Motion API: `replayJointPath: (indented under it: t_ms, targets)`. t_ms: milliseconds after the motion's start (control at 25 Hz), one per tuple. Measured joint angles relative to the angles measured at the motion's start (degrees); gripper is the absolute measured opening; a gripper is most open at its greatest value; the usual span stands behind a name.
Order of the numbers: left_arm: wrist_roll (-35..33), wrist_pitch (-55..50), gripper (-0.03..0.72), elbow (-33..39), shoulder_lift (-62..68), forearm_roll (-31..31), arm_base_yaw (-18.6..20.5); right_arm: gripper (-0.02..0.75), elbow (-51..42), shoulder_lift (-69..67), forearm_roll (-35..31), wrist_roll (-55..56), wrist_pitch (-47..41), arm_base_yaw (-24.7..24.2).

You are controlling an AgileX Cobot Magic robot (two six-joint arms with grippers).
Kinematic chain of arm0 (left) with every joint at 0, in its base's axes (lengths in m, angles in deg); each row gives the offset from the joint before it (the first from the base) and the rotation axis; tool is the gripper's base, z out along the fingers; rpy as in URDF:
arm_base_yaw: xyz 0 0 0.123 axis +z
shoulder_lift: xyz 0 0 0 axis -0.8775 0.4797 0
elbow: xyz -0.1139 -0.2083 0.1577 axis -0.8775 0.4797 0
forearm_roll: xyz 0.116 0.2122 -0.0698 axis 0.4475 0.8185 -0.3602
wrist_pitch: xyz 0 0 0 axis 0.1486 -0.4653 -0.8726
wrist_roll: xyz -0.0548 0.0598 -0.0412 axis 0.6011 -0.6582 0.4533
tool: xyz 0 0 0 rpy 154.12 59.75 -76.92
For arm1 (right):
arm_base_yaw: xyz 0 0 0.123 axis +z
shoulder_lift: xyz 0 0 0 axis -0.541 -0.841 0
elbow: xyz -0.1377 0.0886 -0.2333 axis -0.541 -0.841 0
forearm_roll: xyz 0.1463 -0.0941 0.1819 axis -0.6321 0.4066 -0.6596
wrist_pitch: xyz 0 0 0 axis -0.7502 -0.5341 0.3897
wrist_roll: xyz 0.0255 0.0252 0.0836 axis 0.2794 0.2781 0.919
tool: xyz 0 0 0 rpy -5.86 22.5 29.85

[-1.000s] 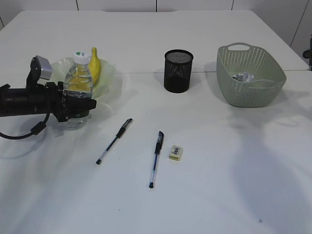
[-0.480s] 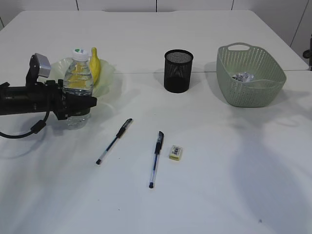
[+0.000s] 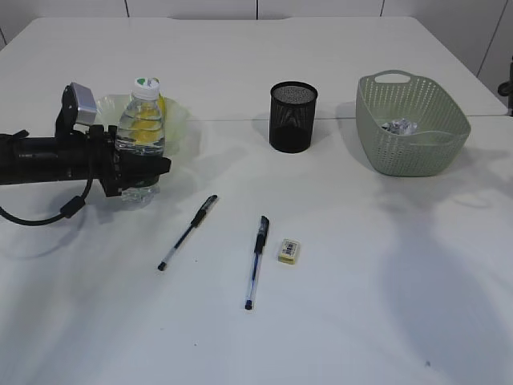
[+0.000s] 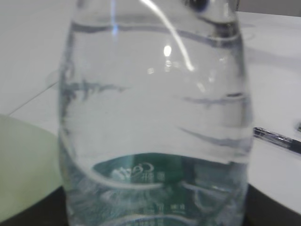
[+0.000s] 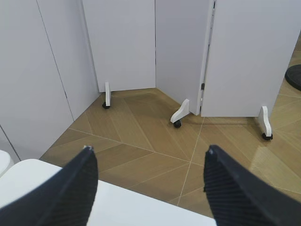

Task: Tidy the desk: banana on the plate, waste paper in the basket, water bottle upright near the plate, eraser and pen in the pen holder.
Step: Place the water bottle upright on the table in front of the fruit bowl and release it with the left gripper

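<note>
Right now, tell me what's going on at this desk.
The left gripper holds the water bottle upright beside the plate, where the banana already lies. Crumpled paper sits in the basket. Two pens and the eraser lie on the table, not yet in the pen holder. The right gripper is open, off the desk.

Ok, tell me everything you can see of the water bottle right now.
The bottle is clear ribbed plastic with a white cap and a green-printed label low on its body, holding water. It stands upright, gripped around its lower half by the left gripper, just in front of the plate. Whether its base touches the table is unclear.
</note>
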Motion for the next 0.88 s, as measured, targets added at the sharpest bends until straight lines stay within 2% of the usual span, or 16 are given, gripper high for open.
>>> replayJointPath:
  t_ms: [880]
  targets:
    - [-0.37, -0.38, 0.395, -2.24, 1.41, 0.23, 0.0, 0.528, 0.0, 0.0, 0.0, 0.0, 0.0, 0.0]
